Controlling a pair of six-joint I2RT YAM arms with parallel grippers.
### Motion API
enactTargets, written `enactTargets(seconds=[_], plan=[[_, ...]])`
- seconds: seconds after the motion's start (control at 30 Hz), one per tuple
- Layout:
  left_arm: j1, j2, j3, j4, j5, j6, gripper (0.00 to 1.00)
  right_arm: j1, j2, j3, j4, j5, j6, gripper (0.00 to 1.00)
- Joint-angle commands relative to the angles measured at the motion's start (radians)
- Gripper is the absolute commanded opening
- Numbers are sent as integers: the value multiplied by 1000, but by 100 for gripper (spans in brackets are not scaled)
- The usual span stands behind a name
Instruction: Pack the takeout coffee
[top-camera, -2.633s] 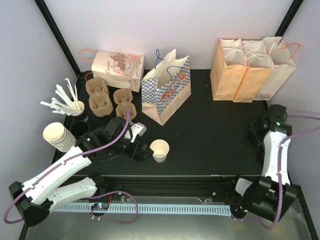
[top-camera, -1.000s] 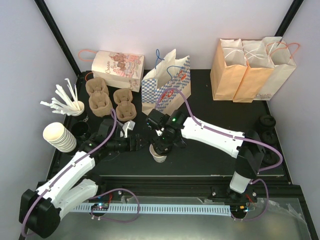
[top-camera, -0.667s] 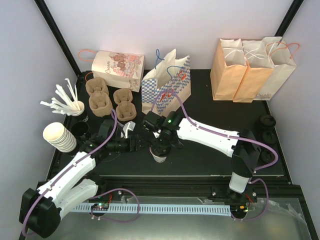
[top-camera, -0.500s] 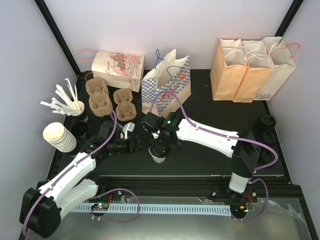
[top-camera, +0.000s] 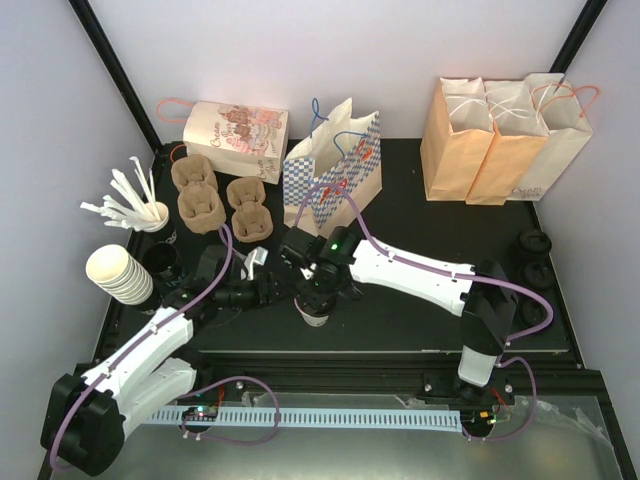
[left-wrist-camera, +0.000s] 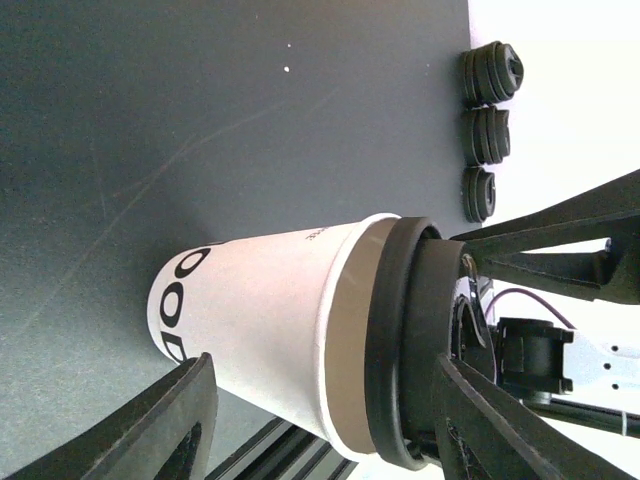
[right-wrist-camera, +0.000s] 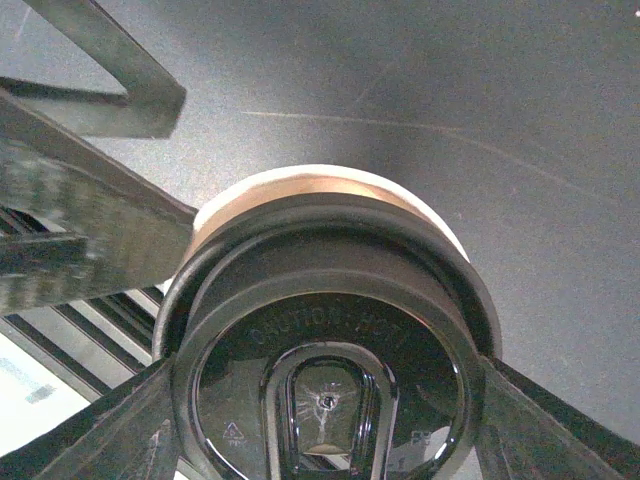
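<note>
A white paper cup with black printing (top-camera: 313, 316) stands near the table's front, left of the middle. It also shows in the left wrist view (left-wrist-camera: 255, 320). My right gripper (top-camera: 319, 289) is right above the cup. It is shut on a round black lid (right-wrist-camera: 330, 300) that is just above the cup's rim (right-wrist-camera: 300, 182). The lid (left-wrist-camera: 400, 350) does not yet cap the cup's top. My left gripper (top-camera: 280, 290) is open just left of the cup. Its fingers (left-wrist-camera: 190, 410) point toward the cup without touching it.
A stack of plain white cups (top-camera: 115, 272) and brown pulp carriers (top-camera: 215, 195) stand at the left. A checkered bag (top-camera: 335, 180) and a printed bag (top-camera: 235, 130) are at the back, tan bags (top-camera: 500, 130) at the back right. Spare black lids (top-camera: 535, 270) lie at the right edge.
My right arm swung from the right edge to the open cup with a lid and lowered it to just above the rim. My left gripper stayed about where it was, beside the cup.
</note>
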Motion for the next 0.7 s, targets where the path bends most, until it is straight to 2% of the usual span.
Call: enactTargets(seconds=[0.0, 0.3, 0.67], plan=[[10, 16, -24, 84, 57, -42, 61, 24, 3, 50, -3, 57, -7, 76], [30, -6, -35, 87, 60, -55, 62, 47, 19, 70, -29, 103, -8, 76], [36, -4, -57, 101, 72, -60, 60, 50, 50, 45, 10, 84, -13, 76]])
